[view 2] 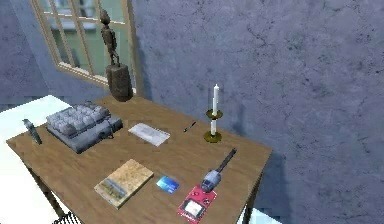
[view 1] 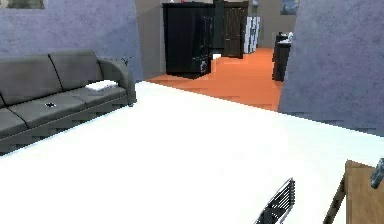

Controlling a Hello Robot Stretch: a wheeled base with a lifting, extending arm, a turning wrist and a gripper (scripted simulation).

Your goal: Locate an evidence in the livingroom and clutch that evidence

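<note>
A wooden table (view 2: pixel 60 165) stands below a window in the arm side view. On it lie a tan book (view 2: pixel 124 182), a small blue card (view 2: pixel 167 184), a red flat device (view 2: pixel 196 206), a white flat item (view 2: pixel 148 133) and a grey boxy object (view 2: pixel 84 124). A thin dark stick with a grey end (view 2: pixel 218 172) lies near the table's right edge. In the forward view a dark grey sofa (view 1: pixel 60 90) carries a small dark item (view 1: pixel 50 104) and a white item (view 1: pixel 100 87).
A dark statue (view 2: pixel 116 60) and a white candle in a holder (view 2: pixel 213 112) stand at the table's back. The table's corner (view 1: pixel 362 190) and a slatted chair back (view 1: pixel 279 203) sit at the forward view's lower right. A black cabinet (view 1: pixel 188 40) stands beyond the pale floor, on orange floor.
</note>
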